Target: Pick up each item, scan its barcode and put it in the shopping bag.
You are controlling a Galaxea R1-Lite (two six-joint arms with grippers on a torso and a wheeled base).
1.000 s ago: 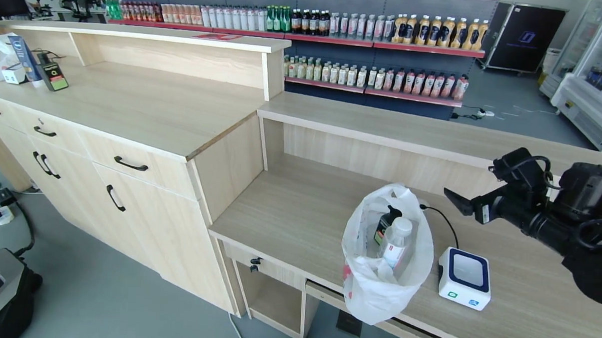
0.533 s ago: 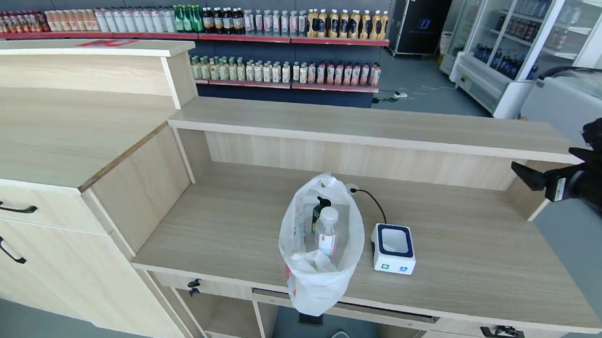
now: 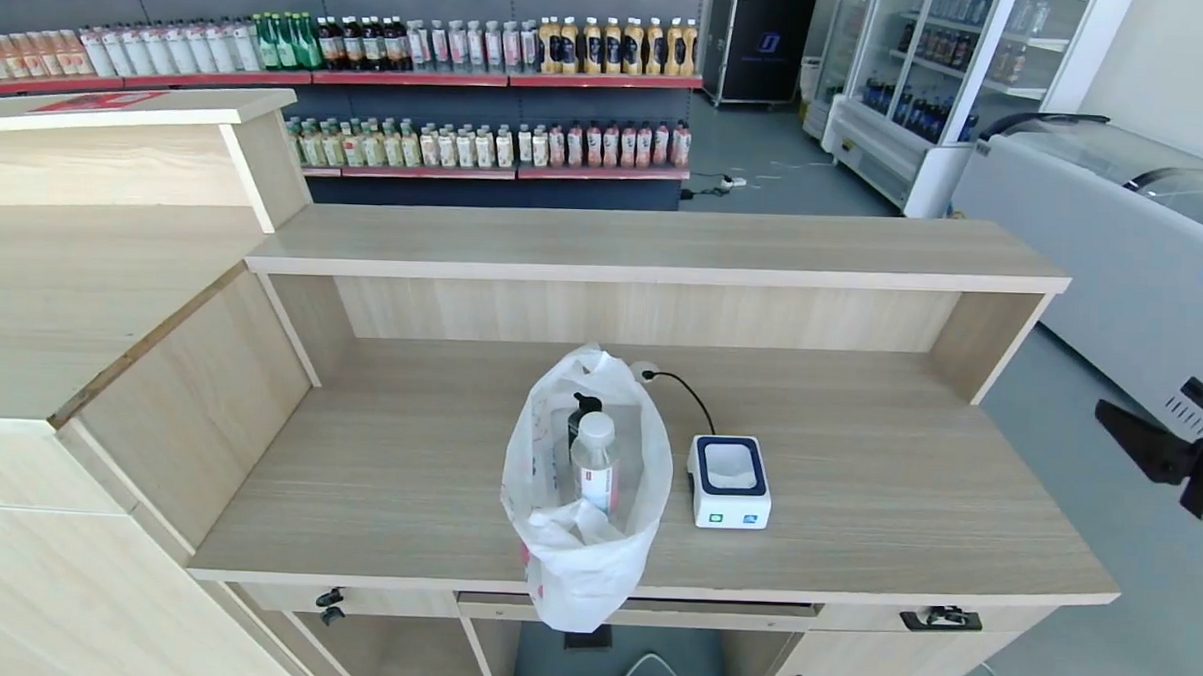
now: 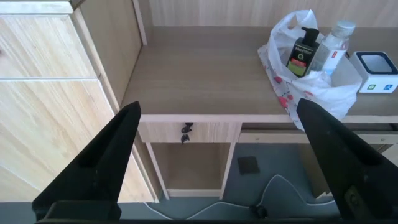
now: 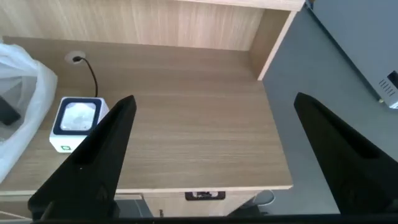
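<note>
The shopping bag [image 3: 585, 538] stands open at the front edge of the worktop [image 3: 906, 509], and its lower part slumps over that edge. Inside it a clear bottle [image 3: 595, 465] with a white cap stands upright. Just behind it is a dark pump bottle [image 3: 579, 422], also upright. Two items are therefore already in the bag. The scanner [image 3: 729, 480] sits just beside the bag, on my right of it. Its window faces up, and its cable [image 3: 685, 391] runs to a hole at the back of the worktop.

The bag and the scanner are what stands on this worktop. I judge that the picking, scanning and bagging are done here, or nearly so. Any further item would have to lie somewhere out of my sight.

My left fingers [image 4: 93, 174] are spread wide and hold nothing. They hang in front of the worktop and above its level, off to the left of the bag and well apart from it, facing a small drawer pull [image 4: 185, 132] under the edge. My right fingers [image 5: 87, 168] are also spread wide and hold nothing. They are out past the right end of the worktop, over the floor, well apart from the scanner. With both sets free and away from the bag, I see no step in hand. Behind the worktop, store shelves [image 3: 468, 143] carry rows of bottles.
</note>
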